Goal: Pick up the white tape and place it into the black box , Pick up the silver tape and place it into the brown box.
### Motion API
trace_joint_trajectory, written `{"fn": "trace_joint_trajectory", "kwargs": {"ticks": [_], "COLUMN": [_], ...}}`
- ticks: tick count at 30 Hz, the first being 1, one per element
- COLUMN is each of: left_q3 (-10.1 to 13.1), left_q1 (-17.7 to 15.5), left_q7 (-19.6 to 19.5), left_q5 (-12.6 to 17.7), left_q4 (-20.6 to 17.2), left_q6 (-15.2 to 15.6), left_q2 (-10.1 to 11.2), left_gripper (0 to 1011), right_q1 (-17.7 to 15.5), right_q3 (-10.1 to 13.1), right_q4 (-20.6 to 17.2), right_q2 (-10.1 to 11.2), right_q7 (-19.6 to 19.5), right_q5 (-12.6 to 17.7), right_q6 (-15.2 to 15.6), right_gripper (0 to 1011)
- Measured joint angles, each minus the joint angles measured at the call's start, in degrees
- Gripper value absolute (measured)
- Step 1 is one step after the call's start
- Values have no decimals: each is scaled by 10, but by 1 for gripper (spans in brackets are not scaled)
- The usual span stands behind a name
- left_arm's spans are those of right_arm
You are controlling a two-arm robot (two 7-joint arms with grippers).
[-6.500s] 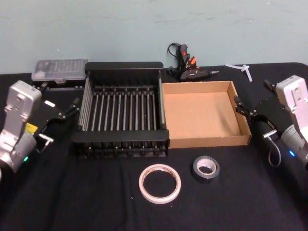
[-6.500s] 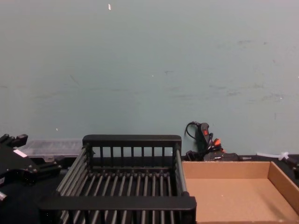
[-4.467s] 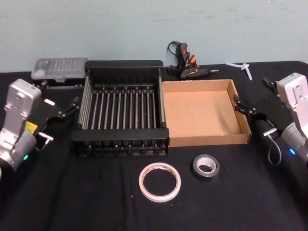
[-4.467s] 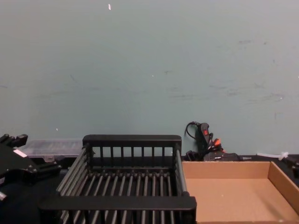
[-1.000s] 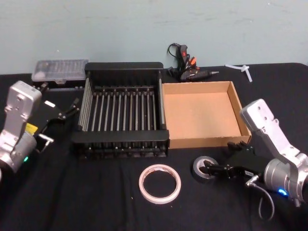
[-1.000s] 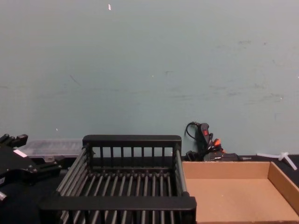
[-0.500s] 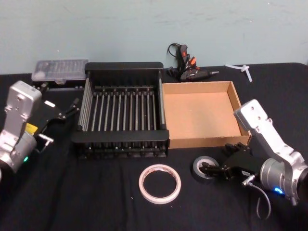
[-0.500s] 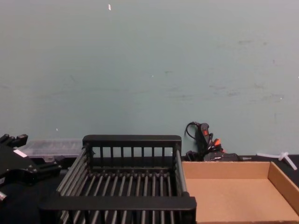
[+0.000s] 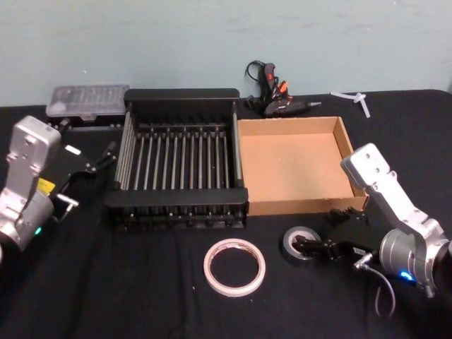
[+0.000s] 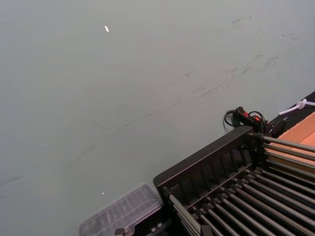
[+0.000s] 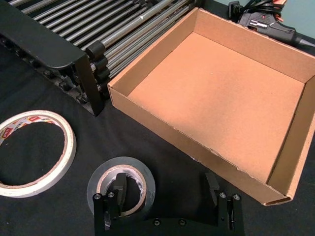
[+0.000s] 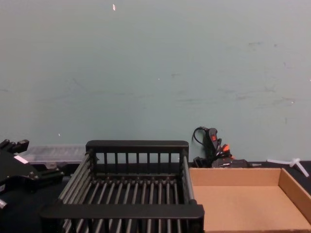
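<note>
black box (image 9: pixel 176 205): left of and touching the brown box (image 9: pixel 296 205)
white tape (image 9: pixel 234 268): before the black box
silver tape (image 9: pixel 299 246): right of the white tape, before the brown box

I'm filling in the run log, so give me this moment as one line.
right gripper: open, one finger in silver tape core | left gripper: parked left of black box | white tape: on table | brown box: empty

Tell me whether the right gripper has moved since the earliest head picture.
Yes. The right gripper has swung from beside the brown box to in front of it, now open at the silver tape.
</note>
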Motion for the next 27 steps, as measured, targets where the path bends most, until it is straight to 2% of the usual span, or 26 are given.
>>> {"fn": "trace_joint_trajectory", "kwargs": {"ticks": [7,10,14,15,17,18,22,26,27], "left_q3": [0,0,0,0,0,0,0,0,0], "left_q1": [0,0,0,0,0,0,0,0,0], "left_q7": [0,0,0,0,0,0,0,0,0], "left_q5": [0,0,0,0,0,0,0,0,0], "left_q4": [0,0,0,0,0,0,0,0,0], "left_q6": [0,0,0,0,0,0,0,0,0], "left_q2": [0,0,0,0,0,0,0,0,0], "left_gripper": [1001,1001,1001,1001,1001,1001,1001,1001,1001], "right_q1": [0,0,0,-1,-1,-1,-1,-1,-1], "right_q3": [0,0,0,0,0,0,0,0,0], "right_q4": [-1,-1,-1,-1,-2,-2,-2,-2,-2], "right_q2": [1,1,1,1,2,2,2,2,2], "right_q7": [-1,-1,-1,-1,-1,-1,-1,-1,-1], "right_q5": [0,1,1,1,2,2,2,3,3], "right_q6": [0,0,0,-1,-1,-1,-1,-1,-1], "right_gripper": [1002,966,857,857,785,785,626,530,471]}}
